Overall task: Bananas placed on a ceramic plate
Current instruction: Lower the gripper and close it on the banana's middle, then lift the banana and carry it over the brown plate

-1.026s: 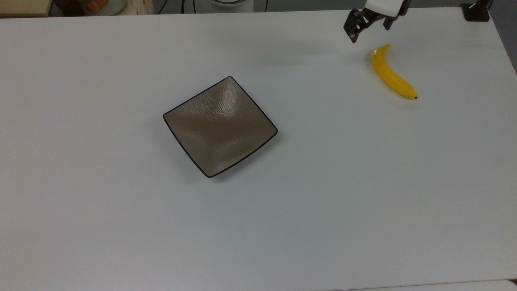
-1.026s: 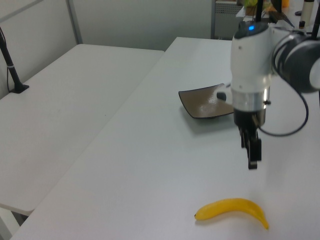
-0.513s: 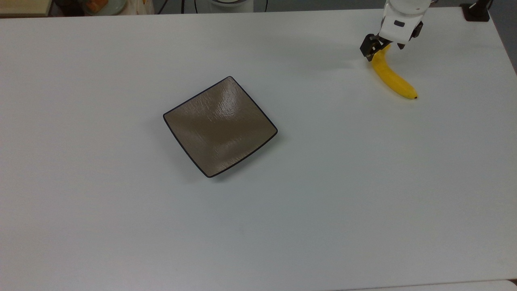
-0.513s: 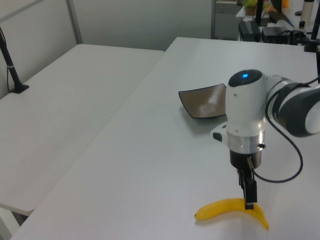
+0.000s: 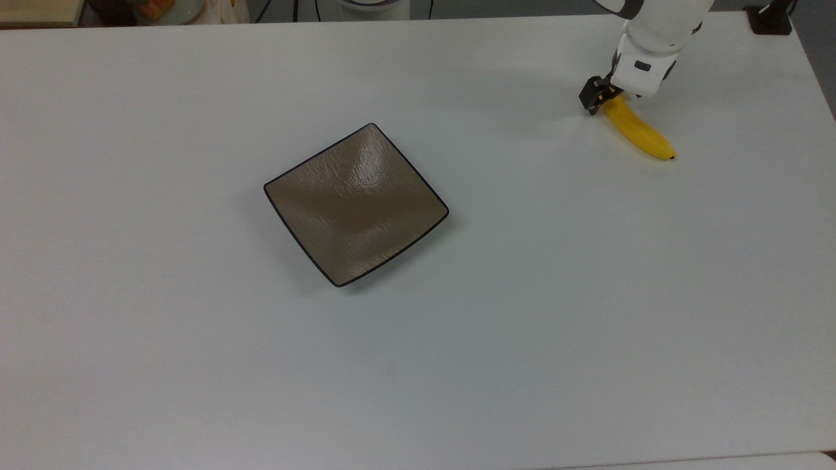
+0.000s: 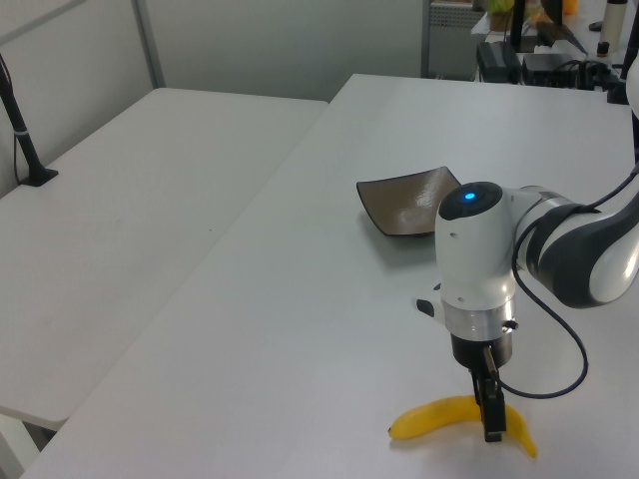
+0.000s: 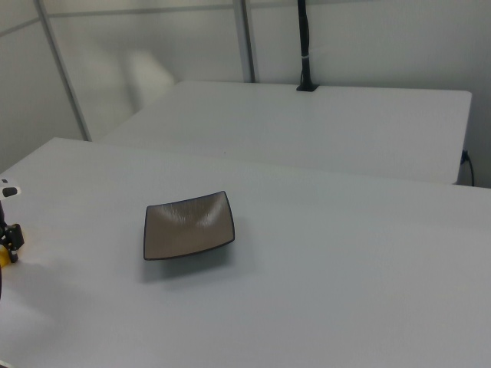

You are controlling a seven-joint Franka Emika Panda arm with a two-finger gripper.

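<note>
Yellow against the white desk, the banana lies flat near the top view's upper right corner, well apart from the brown ceramic plate at mid-desk, its long axis running diagonally with the dark tip toward the top view's lower right. The gripper is down over the stem half, its fingers straddling the fruit, though they have not pinched it yet. To my eye this is the grasping step; next comes a firm close, a lift, and a carry to the plate.
</note>
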